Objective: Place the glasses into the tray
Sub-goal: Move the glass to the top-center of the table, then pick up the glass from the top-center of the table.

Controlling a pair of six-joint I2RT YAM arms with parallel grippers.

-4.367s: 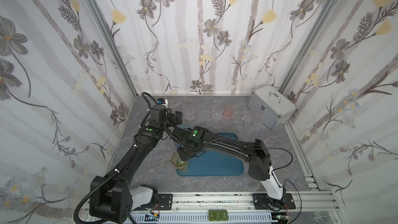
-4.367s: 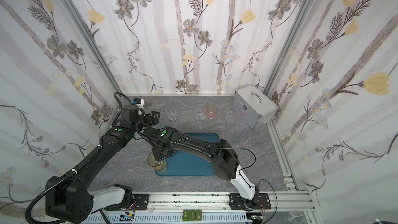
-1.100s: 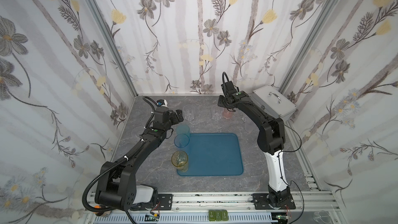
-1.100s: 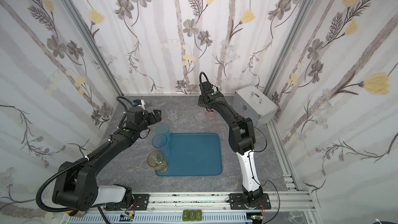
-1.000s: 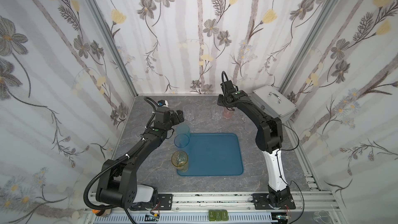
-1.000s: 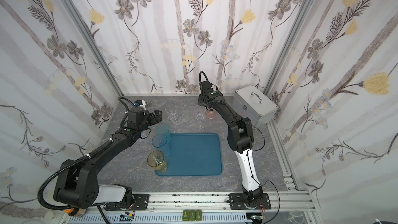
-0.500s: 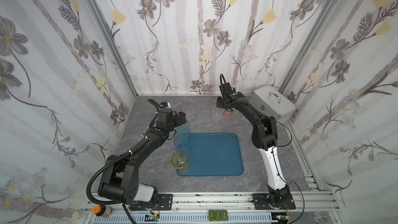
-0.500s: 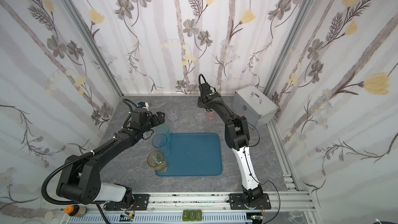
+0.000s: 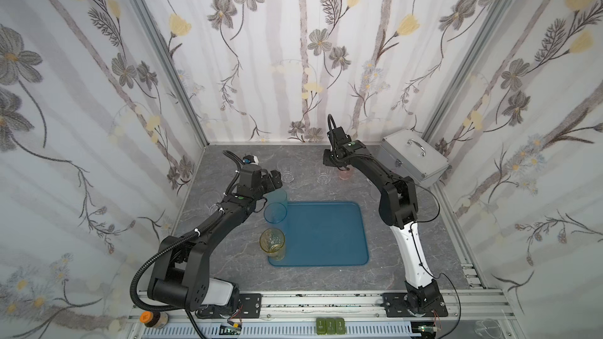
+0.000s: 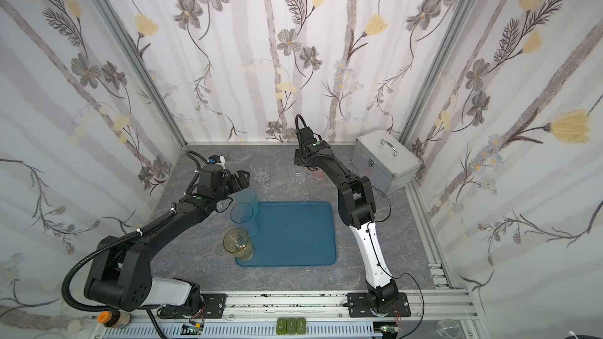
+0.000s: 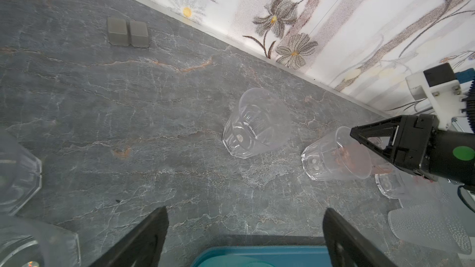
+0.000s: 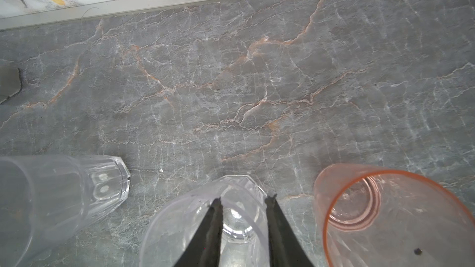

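Grey stone-patterned tabletop (image 9: 326, 278) and the items resting directly on it.
A teal tray (image 9: 326, 233) lies flat near the middle; a silver metal case (image 9: 412, 158) sits in the far right corner. Between tray and back wall stand a clear glass (image 9: 287, 171), a second clear glass (image 9: 323, 176) and, just beside it, a pink glass (image 9: 345, 174). Two small grey blocks (image 11: 128, 32) lie side by side, touching.

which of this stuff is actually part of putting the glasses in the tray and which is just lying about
For the job:
teal tray
amber glass
light blue glasses
clear faceted glasses
pink glass
frosted glass

Just lying about:
silver metal case
grey blocks
green numbered blocks
orange-lidded jar
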